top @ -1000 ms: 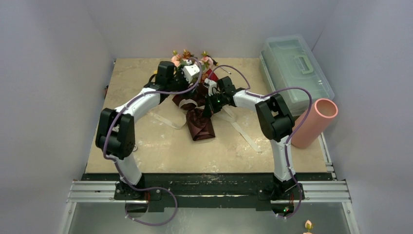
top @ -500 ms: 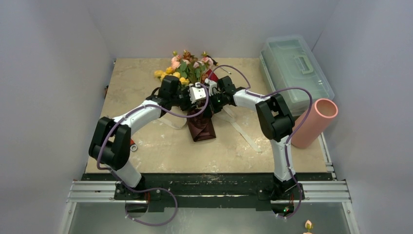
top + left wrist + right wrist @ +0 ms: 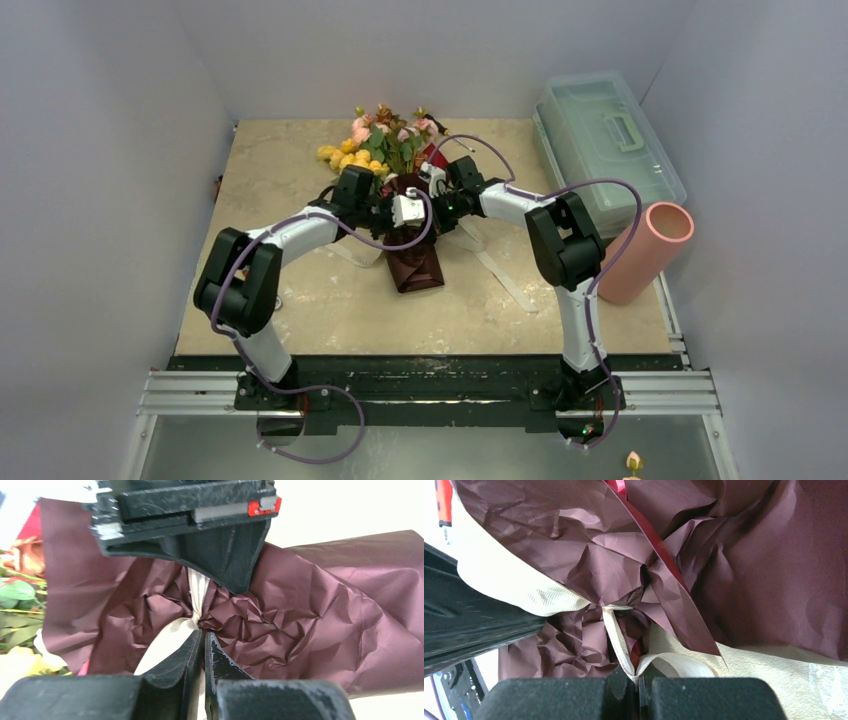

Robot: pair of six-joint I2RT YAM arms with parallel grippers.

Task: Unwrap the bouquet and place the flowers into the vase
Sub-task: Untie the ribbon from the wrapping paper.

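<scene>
Pinching the ribbon (image 3: 197, 587) of the bouquet (image 3: 415, 265), well left of the vase (image 3: 650, 245), with left gripper (image 3: 204, 637) and right gripper (image 3: 638, 674) both closed, seemingly beside the knot (image 3: 196, 621). Risking tightening it by pulling unevenly, or dragging flowers (image 3: 385, 150).

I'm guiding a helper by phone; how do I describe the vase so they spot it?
Go to the table's right edge, on the near side of the clear lidded box. The vase is there: the only plain salmon-pink tube, while the box is see-through with a handle.
</scene>
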